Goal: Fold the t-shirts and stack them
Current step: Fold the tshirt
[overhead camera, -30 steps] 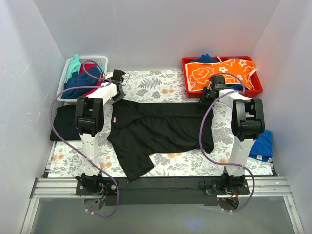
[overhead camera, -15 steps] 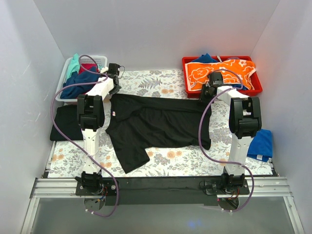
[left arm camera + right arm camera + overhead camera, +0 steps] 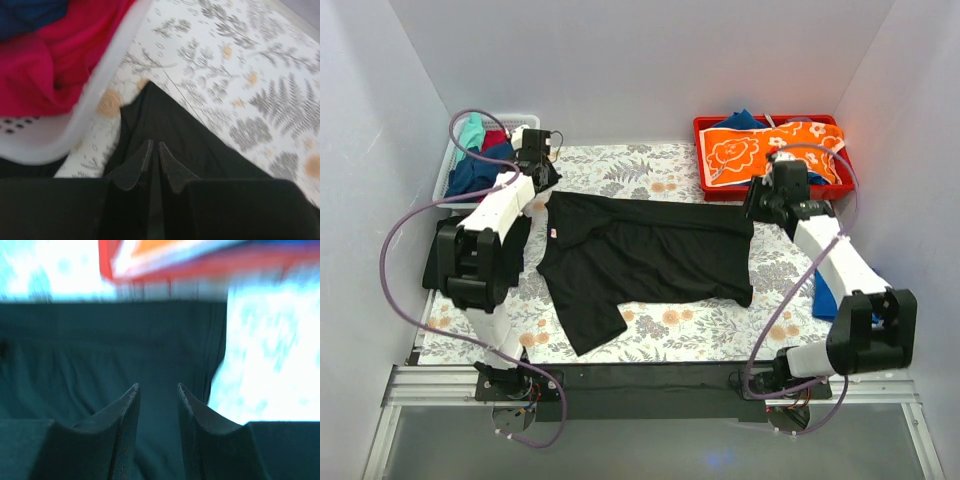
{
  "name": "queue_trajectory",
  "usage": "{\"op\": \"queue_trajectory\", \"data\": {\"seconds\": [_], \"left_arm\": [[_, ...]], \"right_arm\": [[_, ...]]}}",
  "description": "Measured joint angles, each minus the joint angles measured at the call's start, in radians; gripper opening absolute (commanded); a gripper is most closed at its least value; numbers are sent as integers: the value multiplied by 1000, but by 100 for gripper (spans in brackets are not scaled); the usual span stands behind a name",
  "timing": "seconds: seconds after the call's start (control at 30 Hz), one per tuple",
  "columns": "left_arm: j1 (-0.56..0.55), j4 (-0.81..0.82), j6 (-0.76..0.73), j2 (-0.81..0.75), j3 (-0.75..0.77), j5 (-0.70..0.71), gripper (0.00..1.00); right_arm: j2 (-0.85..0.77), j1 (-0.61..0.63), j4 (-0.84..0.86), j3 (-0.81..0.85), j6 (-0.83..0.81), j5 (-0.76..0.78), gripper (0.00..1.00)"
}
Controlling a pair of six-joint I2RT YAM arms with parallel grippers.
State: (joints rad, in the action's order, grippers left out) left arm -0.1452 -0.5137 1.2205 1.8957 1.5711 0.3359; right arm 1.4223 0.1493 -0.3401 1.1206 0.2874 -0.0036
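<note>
A large black t-shirt (image 3: 650, 250) lies spread across the fern-patterned cover, its small red neck label (image 3: 554, 235) near the left end. My left gripper (image 3: 544, 188) is at the shirt's far left corner. In the left wrist view the left gripper (image 3: 152, 147) has its fingers almost together, with nothing between them. My right gripper (image 3: 758, 206) is over the shirt's far right corner. In the right wrist view the right gripper (image 3: 157, 387) is open above the shirt (image 3: 100, 345) and holds nothing.
A white basket (image 3: 448, 170) of teal, blue and red shirts stands back left; its rim (image 3: 100, 85) is close to my left fingers. A red tray (image 3: 775, 185) with orange floral cloth is back right. A folded black shirt (image 3: 445, 255) lies left, a blue one (image 3: 823, 297) right.
The shirt was drawn toward the back and has since stayed put. Both arms swung their elbows outward. The right gripper now stands open over the shirt.
</note>
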Motion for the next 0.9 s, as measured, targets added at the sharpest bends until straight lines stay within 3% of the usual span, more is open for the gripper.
{"op": "queue_trajectory", "data": {"seconds": [0.2, 0.4, 0.6, 0.9], "left_arm": [[-84, 11, 25, -258, -319, -97, 0], [-112, -33, 64, -301, -588, -198, 0], [-112, -70, 89, -343, -647, -221, 0], [-112, -70, 135, -328, -660, -204, 0]], "right_arm": [[-172, 34, -81, -317, 31, -26, 38], [-322, 34, -154, -480, 81, -37, 17], [-351, 34, -156, -530, 117, -55, 10], [-372, 34, -163, -583, 143, -43, 7]]}}
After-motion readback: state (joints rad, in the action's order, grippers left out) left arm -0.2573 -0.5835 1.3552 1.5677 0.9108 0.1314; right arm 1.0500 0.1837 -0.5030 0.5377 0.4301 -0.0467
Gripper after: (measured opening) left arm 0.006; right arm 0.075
